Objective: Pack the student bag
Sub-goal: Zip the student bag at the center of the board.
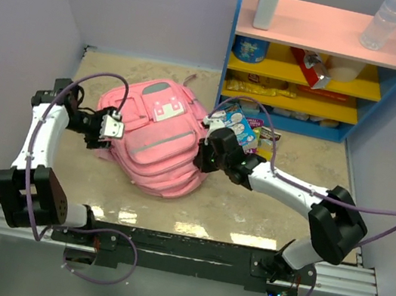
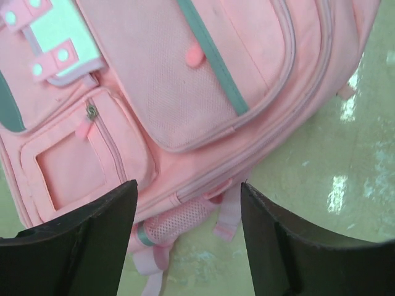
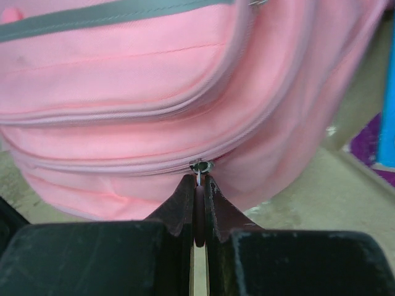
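From the top external view, found the student bag (image 1: 155,137) flat on the counter (image 1: 264,206), face up, directly between the two claws: to the right of the left claw (image 1: 112,127) and to the left of the right claw (image 1: 207,150), close against both. Judged its long axis as running from beyond the claws back toward the arm bases, slightly slanted. Noted colourful packets (image 1: 246,130) just beyond the right claw and a shelf unit (image 1: 304,67) farther beyond; saw nothing between either claw and the bag. From the left wrist view, found the fingers (image 2: 80,246) standing apart with nothing between them, poised over the bag's lower corner, with a mesh side pocket (image 2: 176,223) straight ahead of the gap and bare counter off to one side. From the right wrist view, found the right claw pinched together on a zipper pull (image 3: 200,168) at the bag's seam, with the zip track curving away to both sides of the tips. Judged the step in hand as drawing that zip along its track to open a compartment, right arm leading. Recommend following the curve of the seam rather than tugging outward. Judged the soft bag liable to drag with the pull unless pinned by the free left claw. Rated the packets beyond the right claw as the likeliest obstruction.
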